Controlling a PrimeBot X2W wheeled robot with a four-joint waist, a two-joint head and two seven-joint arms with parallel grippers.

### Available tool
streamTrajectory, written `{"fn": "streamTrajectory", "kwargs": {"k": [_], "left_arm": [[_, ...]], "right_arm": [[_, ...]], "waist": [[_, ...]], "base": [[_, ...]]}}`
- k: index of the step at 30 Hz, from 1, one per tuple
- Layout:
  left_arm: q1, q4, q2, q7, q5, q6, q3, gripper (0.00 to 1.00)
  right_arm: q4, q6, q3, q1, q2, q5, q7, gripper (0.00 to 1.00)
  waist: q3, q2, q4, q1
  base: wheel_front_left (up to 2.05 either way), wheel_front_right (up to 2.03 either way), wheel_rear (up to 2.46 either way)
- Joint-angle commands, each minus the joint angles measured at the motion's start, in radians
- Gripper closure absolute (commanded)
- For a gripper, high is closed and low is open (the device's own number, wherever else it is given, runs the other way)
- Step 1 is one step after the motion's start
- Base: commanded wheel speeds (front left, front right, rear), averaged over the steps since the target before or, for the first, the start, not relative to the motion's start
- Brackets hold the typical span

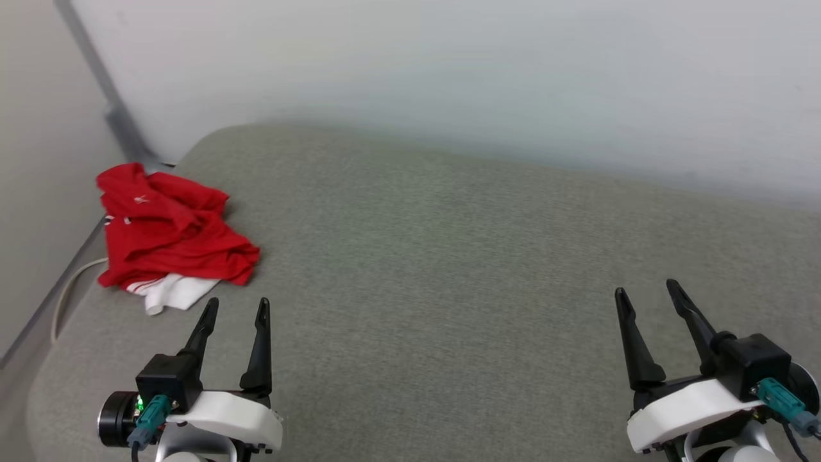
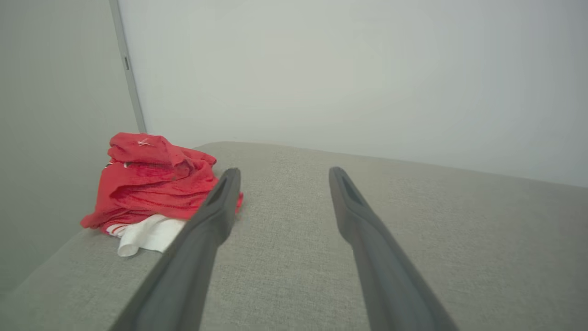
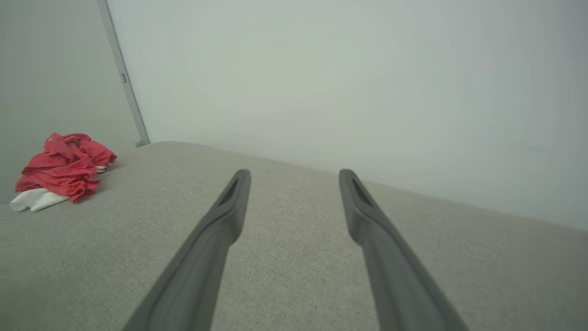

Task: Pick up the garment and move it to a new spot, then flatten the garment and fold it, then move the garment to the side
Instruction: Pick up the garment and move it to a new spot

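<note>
Grey fabric surface (image 1: 449, 269) ran up to a pale wall (image 1: 449, 64). Head view: garment (image 1: 170, 237) lay crumpled near the surface's far-left edge, red with a white bit at the near side. Left pincer (image 1: 237, 303) sat just short of it and slightly right, fingers apart, not touching. Right pincer (image 1: 646, 287) was well apart on the other side, also spread, empty.

Left wrist view: garment (image 2: 151, 184) sat up-left of the left pincer (image 2: 284, 171), its edge behind one finger.

Right wrist view: garment (image 3: 64, 170) was far left, right pincer (image 3: 295, 172) spread over bare fabric.
</note>
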Motion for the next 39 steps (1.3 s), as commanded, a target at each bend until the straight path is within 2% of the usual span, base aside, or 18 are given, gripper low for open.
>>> {"fn": "streamTrajectory", "kwargs": {"k": [1,10,19,30,39], "left_arm": [[0.003,-0.001,0.002,-0.003,0.000,-0.003,0.004,0.00],[0.005,-0.001,0.010,-0.003,0.009,-0.003,0.017,0.00],[0.012,-0.003,0.012,-0.003,0.002,-0.003,0.026,0.00],[-0.039,0.028,0.031,-0.003,-0.027,-0.003,0.025,0.00],[-0.251,0.190,0.130,0.022,-0.174,-0.003,0.004,0.00]], "right_arm": [[-0.005,0.000,0.004,-0.009,0.002,0.000,0.000,0.00],[-0.011,0.000,0.033,-0.017,0.002,0.013,-0.009,0.00],[-0.020,0.000,0.056,-0.027,0.002,0.015,-0.009,0.00],[-0.034,0.000,0.056,-0.041,0.002,0.010,0.007,0.00],[-0.086,0.000,0.037,-0.116,0.001,-0.043,0.047,0.00]], "waist": [[0.002,0.0000,0.036,0.0000],[0.003,0.0000,0.148,0.0000],[0.006,0.0000,0.194,0.0000],[0.046,0.0000,0.183,0.0000],[0.205,0.0000,0.122,0.0000]], "base": [[0.00,0.00,0.00],[0.00,0.00,0.00],[0.00,0.00,0.00],[0.00,0.00,0.00],[0.00,0.00,0.00]]}}
